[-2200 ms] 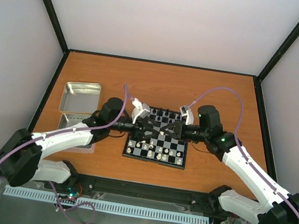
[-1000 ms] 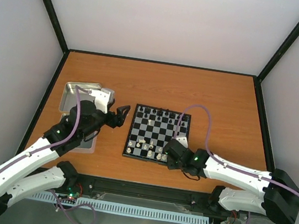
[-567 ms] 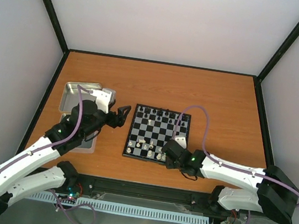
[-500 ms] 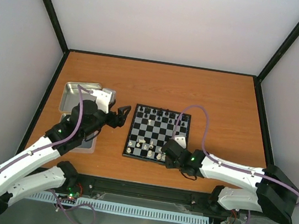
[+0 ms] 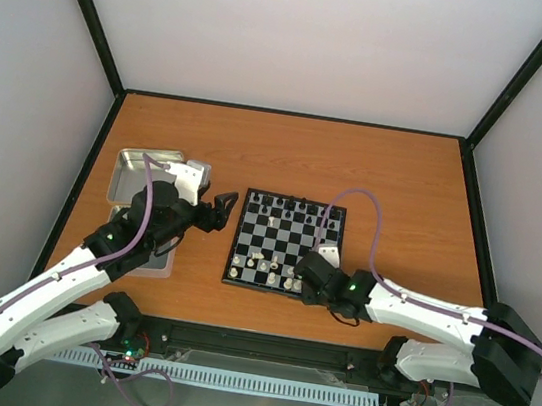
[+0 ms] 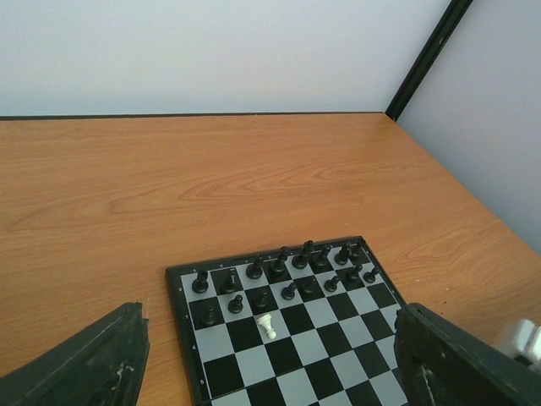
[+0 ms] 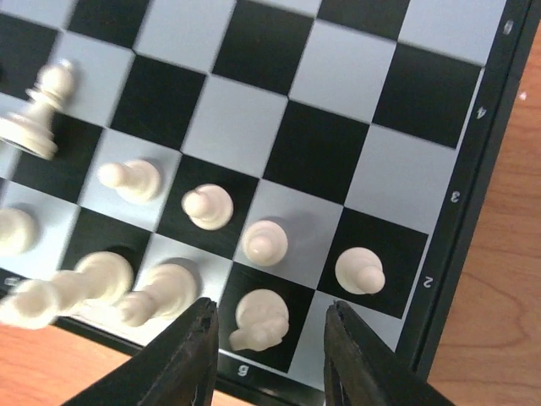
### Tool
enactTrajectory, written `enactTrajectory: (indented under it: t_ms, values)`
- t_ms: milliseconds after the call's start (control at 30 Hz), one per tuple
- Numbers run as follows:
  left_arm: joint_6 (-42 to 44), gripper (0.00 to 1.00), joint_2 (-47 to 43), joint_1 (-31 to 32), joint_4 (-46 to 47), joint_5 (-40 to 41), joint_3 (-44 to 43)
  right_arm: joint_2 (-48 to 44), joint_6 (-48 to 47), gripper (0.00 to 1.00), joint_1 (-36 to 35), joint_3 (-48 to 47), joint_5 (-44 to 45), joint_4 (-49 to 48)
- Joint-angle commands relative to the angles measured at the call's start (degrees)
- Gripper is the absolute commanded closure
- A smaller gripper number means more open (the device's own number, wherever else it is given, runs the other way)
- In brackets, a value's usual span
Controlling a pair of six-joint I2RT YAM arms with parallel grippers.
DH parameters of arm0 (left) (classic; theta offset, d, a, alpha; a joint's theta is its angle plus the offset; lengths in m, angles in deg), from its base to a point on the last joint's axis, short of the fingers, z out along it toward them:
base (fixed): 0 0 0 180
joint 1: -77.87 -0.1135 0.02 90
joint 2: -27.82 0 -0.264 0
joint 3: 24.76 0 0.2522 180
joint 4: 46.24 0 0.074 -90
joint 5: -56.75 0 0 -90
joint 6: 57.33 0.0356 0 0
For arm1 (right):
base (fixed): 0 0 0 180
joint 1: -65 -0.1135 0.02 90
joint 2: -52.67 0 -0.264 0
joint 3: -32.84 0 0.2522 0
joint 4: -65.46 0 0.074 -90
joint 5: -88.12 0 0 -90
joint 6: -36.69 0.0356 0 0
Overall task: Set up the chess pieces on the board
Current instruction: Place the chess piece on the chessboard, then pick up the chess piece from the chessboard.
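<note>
The board (image 5: 285, 243) lies mid-table. Black chess pieces (image 5: 291, 207) fill its two far rows, as the left wrist view (image 6: 279, 271) also shows. Cream-white pieces (image 5: 263, 277) crowd the near rows, and one white pawn (image 6: 267, 326) stands alone near the black ranks. My left gripper (image 5: 223, 200) is open and empty, just left of the board's far left corner; its fingers (image 6: 84, 364) frame the board. My right gripper (image 7: 270, 359) is open low over the near right corner (image 5: 301, 280), its jaws either side of a white knight (image 7: 259, 320) without touching it.
A shiny metal tray (image 5: 137, 166) lies left of the board, partly under my left arm. White pawns (image 7: 362, 271) stand just beyond the knight, and a tilted white piece (image 7: 34, 118) is further left. A black frame edges the table.
Both grippers left the board's middle: the left drew back to the left of the board, the right dropped to the near right corner. In the last half second little has moved.
</note>
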Motion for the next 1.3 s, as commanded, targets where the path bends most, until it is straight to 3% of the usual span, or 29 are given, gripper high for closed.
enactTrajectory:
  t_ms: [0,233,633,1267]
  values:
    - [-0.21,0.19,0.04,0.00,1.23,0.29,-0.36,-4.63,0.33,0.63,-0.57,-3.57,1.55,2.75]
    - [0.13,0.19,-0.13,0.00,0.87,0.51,-0.63,-7.60,0.99,0.57,0.20,-8.10,3.57,4.29]
    - [-0.46,0.19,-3.18,-0.02,-2.31,2.61,-0.91,-0.16,-3.44,0.57,4.98,-16.50,-1.43,4.07]
    - [-2.26,0.19,4.76,0.00,-9.34,-1.19,-10.42,-12.04,-24.02,0.54,29.29,-13.94,-22.61,15.98]
